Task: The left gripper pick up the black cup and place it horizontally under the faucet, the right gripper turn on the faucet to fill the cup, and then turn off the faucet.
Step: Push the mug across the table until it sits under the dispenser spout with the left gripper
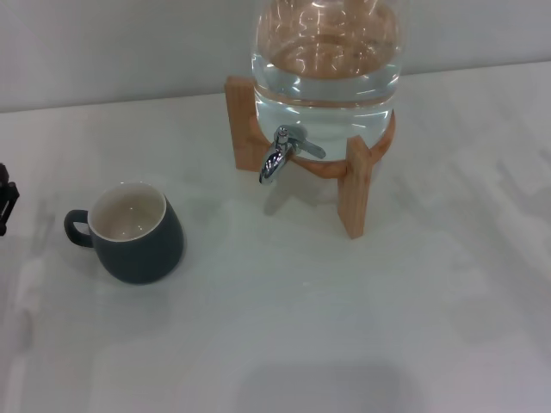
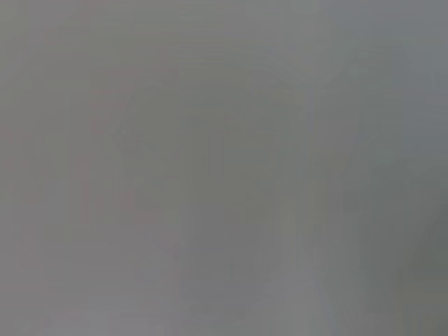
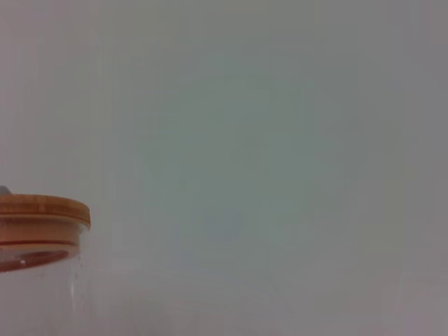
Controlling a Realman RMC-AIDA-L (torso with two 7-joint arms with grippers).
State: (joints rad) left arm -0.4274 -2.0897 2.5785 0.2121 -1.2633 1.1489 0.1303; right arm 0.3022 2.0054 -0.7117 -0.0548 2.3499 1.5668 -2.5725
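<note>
One black cup (image 1: 136,232) stands upright at 8 o'clock from the faucet (image 1: 277,155), well apart, handle toward 9. Left gripper (image 1: 5,200) barely in view at 9; jaws cannot tell. Right gripper unseen. Risk: rounded wall slipping, cup tipping.

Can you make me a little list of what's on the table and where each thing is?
cup: upright on the table, empty, handle toward the robot's left
faucet: on the jar, spout pointing down, nothing under it
jar: holds water, sits in a wooden stand
jar lid: wooden, seen from the right wrist
left pincer: at the left edge, apart from the cup
right pincer: not in view
</note>
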